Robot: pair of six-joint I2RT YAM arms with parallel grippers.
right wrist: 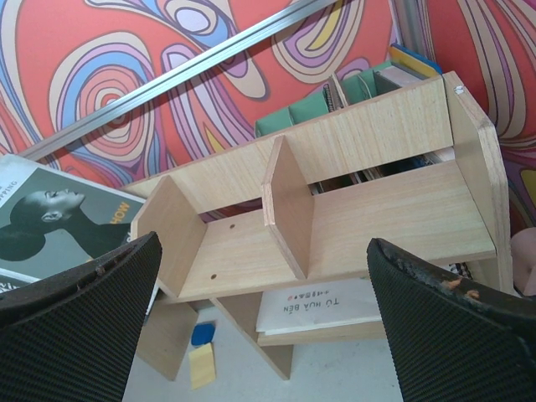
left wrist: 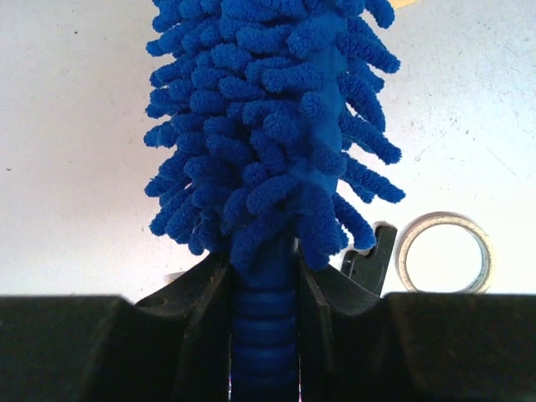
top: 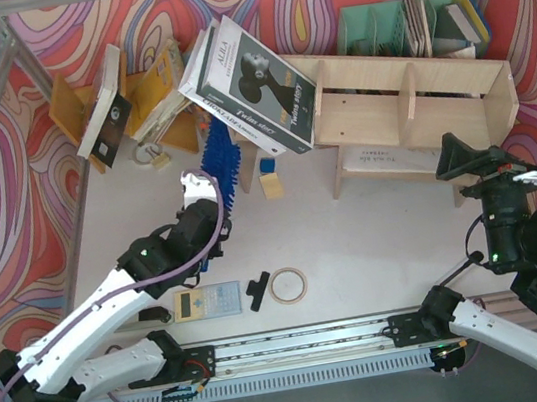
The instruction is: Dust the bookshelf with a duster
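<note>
The blue fluffy duster [top: 221, 160] points from my left gripper [top: 203, 197] toward the far side, its tip under a pile of leaning books [top: 253, 84]. In the left wrist view the left gripper [left wrist: 264, 289] is shut on the duster's ribbed dark blue handle [left wrist: 264, 335], with the bristles [left wrist: 276, 126] filling the view above. The pale plywood bookshelf [top: 406, 105] stands at the right back. My right gripper [top: 467, 161] is open and empty just in front of its right end. In the right wrist view the bookshelf [right wrist: 352, 222] shows between the wide-open fingers [right wrist: 452, 327].
A green file organizer [top: 385, 30] stands behind the shelf. An orange book rack [top: 83, 107] is at back left. A tape ring [top: 287, 285], a black clip [top: 259, 290] and a pale blue card [top: 208, 301] lie near the front. Small blocks [top: 269, 176] lie by the shelf's left leg. A flat book [right wrist: 335, 306] lies on the lower tier.
</note>
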